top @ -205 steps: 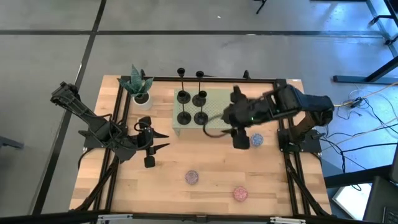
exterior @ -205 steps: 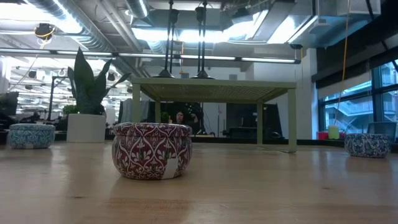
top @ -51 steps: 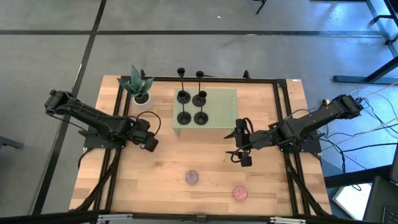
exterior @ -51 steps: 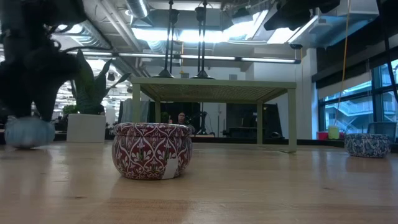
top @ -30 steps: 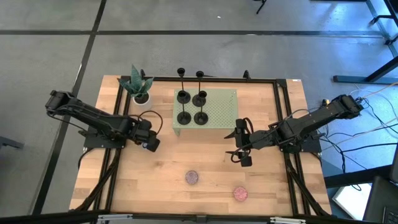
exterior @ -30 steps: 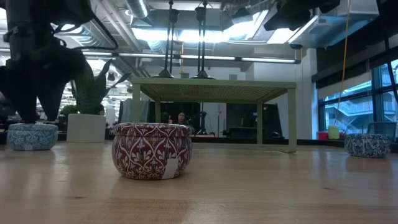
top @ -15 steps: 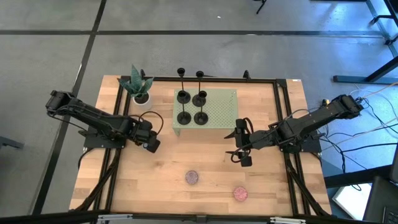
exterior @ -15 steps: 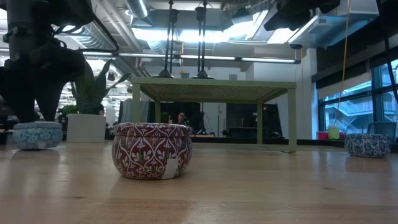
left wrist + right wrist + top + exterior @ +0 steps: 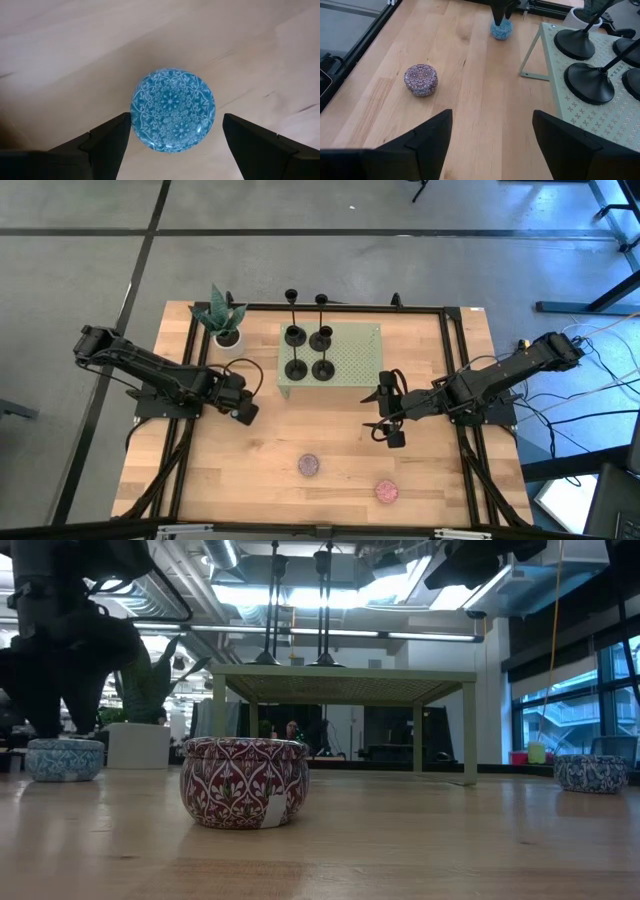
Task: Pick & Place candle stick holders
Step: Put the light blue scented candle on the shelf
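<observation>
Four black candle stick holders stand on their disc bases on a green perforated stand at the table's far middle; their bases also show in the right wrist view. My left gripper points down at the table's left, open, its fingers on either side of a blue patterned puck that rests on the table. My right gripper hangs open above the table right of centre, with nothing between its fingers. My left gripper comes at the blue puck from above. One finger stands right against the puck's side wall; whether it touches I cannot tell. The other finger stands clear of the puck.
A purple puck and a red one lie near the table's front. A potted green plant stands at the far left corner. Another blue puck shows at the right in the low view.
The blue puck has slid a little along the table toward its right edge, staying flat between my left gripper's open fingers. Both arms have visibly moved.
</observation>
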